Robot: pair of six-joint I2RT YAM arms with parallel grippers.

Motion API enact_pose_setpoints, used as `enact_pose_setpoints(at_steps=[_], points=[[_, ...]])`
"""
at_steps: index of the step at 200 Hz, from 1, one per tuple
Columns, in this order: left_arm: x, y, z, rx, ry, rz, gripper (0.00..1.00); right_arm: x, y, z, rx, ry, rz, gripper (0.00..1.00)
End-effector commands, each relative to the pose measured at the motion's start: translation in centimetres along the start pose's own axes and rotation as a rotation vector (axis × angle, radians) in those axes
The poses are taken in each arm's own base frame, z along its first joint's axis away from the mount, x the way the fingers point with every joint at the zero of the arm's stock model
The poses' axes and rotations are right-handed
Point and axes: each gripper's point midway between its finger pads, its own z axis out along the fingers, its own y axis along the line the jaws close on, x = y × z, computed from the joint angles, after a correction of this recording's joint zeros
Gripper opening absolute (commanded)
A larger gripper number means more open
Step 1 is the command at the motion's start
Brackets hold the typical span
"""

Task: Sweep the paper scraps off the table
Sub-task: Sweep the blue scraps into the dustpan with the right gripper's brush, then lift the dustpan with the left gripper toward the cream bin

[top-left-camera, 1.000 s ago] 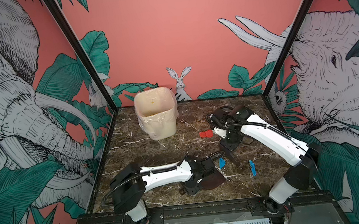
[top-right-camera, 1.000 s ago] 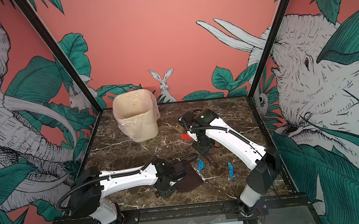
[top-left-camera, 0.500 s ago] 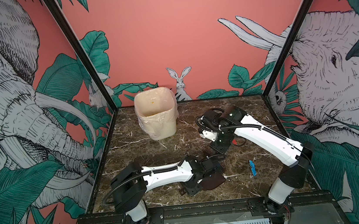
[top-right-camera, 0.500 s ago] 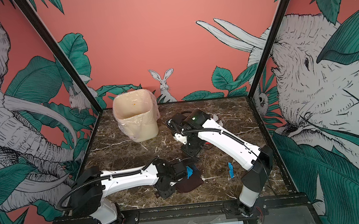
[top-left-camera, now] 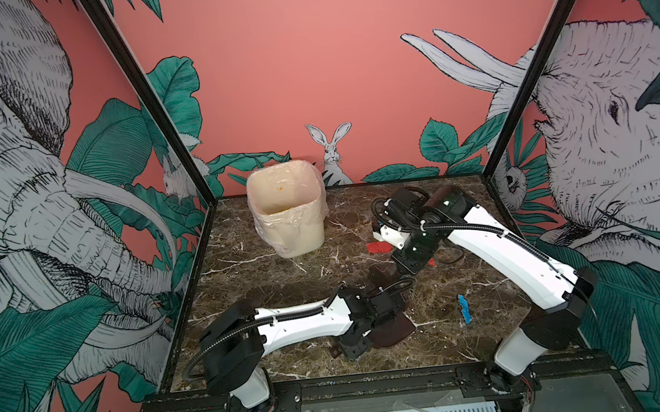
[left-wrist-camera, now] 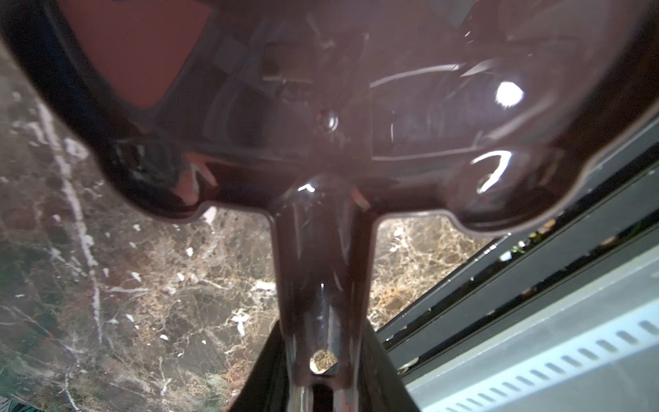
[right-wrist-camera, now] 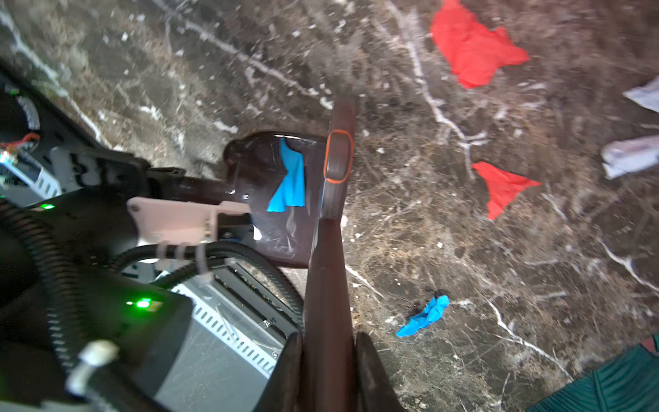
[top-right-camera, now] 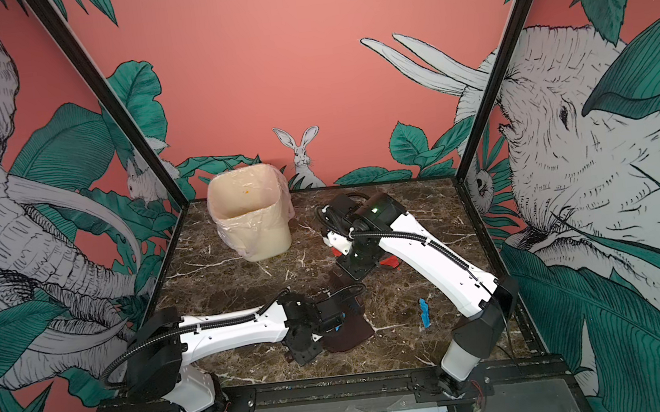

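Bin (top-left-camera: 287, 215) blocks back-L corner; dustpan (top-left-camera: 393, 330) + brush (top-left-camera: 380, 273) crowd ctr; table (top-left-camera: 243, 274) L side free.

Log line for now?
left hand: shut on dustpan | right hand: shut on brush | in dustpan: blue scrap | on table: loose scraps

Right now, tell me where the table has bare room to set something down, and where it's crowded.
Bare: the left strip between bin, table edge and left arm; the front strip between dustpan and right arm base. Crowded: the middle, around brush, dustpan and paper scraps, red and blue.
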Motion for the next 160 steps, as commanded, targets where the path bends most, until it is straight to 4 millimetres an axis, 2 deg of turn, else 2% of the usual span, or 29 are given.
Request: enact_pose_setpoints(at_steps=[1,44,73,107,160], points=[[-0.1,1.0,-1.3,-0.038,-0.062,-0.035,0.00,0.6,-2.0,-3.2,0.050,-0.089,0.051,0.00],[-0.6,2.1,-3.1,-0.077,-0.141,-0.082,0.00,0.9,-4.4,-4.2,0.057,-0.178,0.158,0.00],[-0.4,3.5,-5.8,-0.127,-0.202,-0.122,0.00,1.3,-5.5,-4.3,0.054,-0.219,0.216,0.00],[0.2,4.9,-9.0,-0.154,-0.271,-0.182,0.00,1.4,-5.9,-4.3,0.031,-0.241,0.243,0.00],[2.9,7.8,-13.2,-0.172,-0.278,-0.370,0.00,1.1,-5.8,-4.0,-0.009,-0.253,0.242,0.00]])
